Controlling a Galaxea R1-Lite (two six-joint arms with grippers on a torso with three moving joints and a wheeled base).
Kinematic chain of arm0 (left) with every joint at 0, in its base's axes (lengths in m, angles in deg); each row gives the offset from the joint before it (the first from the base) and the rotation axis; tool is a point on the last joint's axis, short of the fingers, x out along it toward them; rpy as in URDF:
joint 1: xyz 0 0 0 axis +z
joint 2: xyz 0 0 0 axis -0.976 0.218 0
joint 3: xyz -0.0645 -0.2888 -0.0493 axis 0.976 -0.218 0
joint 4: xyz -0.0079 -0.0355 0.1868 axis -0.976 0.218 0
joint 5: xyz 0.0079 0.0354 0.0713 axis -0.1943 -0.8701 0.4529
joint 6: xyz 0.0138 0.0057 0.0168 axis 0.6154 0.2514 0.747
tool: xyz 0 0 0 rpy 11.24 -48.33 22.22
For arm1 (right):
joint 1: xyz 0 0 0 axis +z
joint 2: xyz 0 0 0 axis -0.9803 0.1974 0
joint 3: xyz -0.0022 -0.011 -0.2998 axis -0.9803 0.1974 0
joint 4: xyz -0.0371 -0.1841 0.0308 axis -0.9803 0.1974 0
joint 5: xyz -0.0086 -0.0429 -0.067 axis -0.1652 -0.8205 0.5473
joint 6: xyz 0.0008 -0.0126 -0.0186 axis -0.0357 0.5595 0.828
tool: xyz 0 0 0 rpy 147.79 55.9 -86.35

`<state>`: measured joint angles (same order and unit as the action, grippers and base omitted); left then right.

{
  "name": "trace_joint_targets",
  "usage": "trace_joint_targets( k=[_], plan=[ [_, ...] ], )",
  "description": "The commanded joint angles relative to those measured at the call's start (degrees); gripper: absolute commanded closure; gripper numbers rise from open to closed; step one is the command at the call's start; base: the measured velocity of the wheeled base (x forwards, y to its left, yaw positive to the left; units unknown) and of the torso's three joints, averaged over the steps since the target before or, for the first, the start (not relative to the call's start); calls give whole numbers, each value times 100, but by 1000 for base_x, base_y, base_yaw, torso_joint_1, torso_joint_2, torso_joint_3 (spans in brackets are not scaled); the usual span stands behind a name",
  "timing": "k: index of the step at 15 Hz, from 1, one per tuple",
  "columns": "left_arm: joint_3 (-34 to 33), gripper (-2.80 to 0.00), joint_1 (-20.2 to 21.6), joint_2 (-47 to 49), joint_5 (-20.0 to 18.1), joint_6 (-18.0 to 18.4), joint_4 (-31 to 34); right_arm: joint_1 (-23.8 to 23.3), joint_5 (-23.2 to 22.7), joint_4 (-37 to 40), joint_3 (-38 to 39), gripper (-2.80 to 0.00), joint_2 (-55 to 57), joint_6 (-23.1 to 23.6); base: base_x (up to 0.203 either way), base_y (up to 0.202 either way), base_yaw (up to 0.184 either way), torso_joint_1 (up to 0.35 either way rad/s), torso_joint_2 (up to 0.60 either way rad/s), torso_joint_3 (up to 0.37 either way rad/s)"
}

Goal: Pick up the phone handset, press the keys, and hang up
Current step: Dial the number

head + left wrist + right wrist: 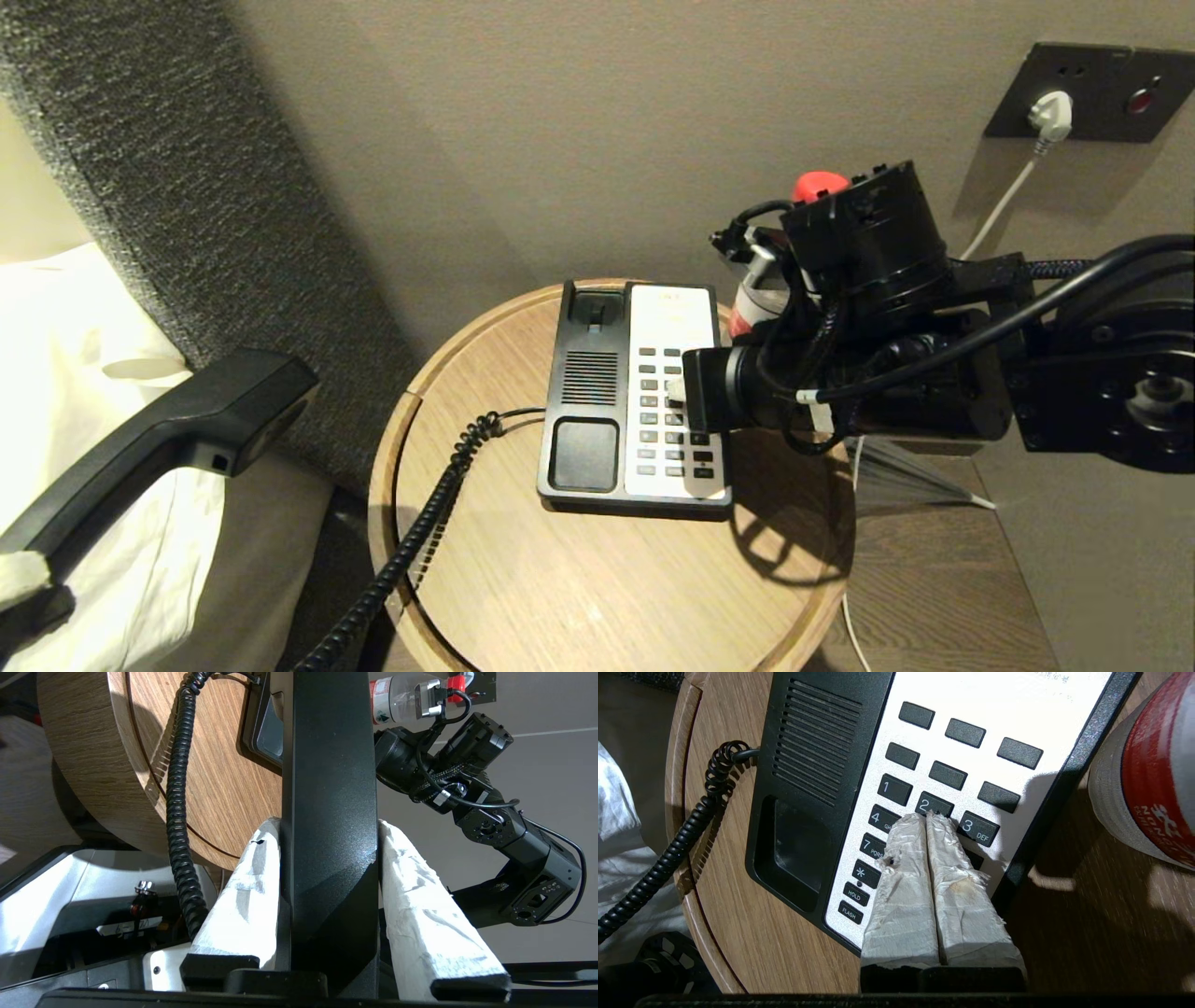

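In the head view, the handset (159, 439) is held off the worktop (597, 579) at about nine o'clock of the phone (635, 397), over the bed (84, 373), its cord (420, 523) trailing down to the base. The cradle is bare. The right tool (681, 390) is laid over the keypad from three o'clock.

In the left wrist view, the left tool (329, 872) is seen clamped on the handset (329, 788), one taped finger on each side.

In the right wrist view, the right tool (927, 817) is closed, fingers pressed together, tips at the lower edge of the "2" key (934, 805). A bottle (1148, 765) stands just beside the phone.

Key pressing is judged to be in hand. Next, further presses may be made; then the right tool must be drawn clear before the handset is lowered into the cradle.
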<state>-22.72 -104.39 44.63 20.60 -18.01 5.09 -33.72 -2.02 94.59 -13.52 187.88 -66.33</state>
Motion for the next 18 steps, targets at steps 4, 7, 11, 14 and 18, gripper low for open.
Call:
trace_joint_targets(
  k=[4,7,11,14,18],
  plan=[
    [-3,0,0,-1,-17,-32,10,1,16,18,48,0,0,-13,0,0,0,0,0,0],
    [-22,0,0,-32,-26,-32,10,1,-10,44,56,0,23,-13,0,0,0,0,0,0],
    [-38,0,0,-68,-23,-37,10,1,6,39,98,0,90,-5,0,0,0,0,0,0],
    [-30,0,0,-80,-26,-41,10,1,8,37,92,0,96,5,0,0,0,0,0,0],
    [-47,0,0,-89,-19,-41,10,10,-1,48,87,0,-58,-4,0,0,0,0,0,0]
  ],
)
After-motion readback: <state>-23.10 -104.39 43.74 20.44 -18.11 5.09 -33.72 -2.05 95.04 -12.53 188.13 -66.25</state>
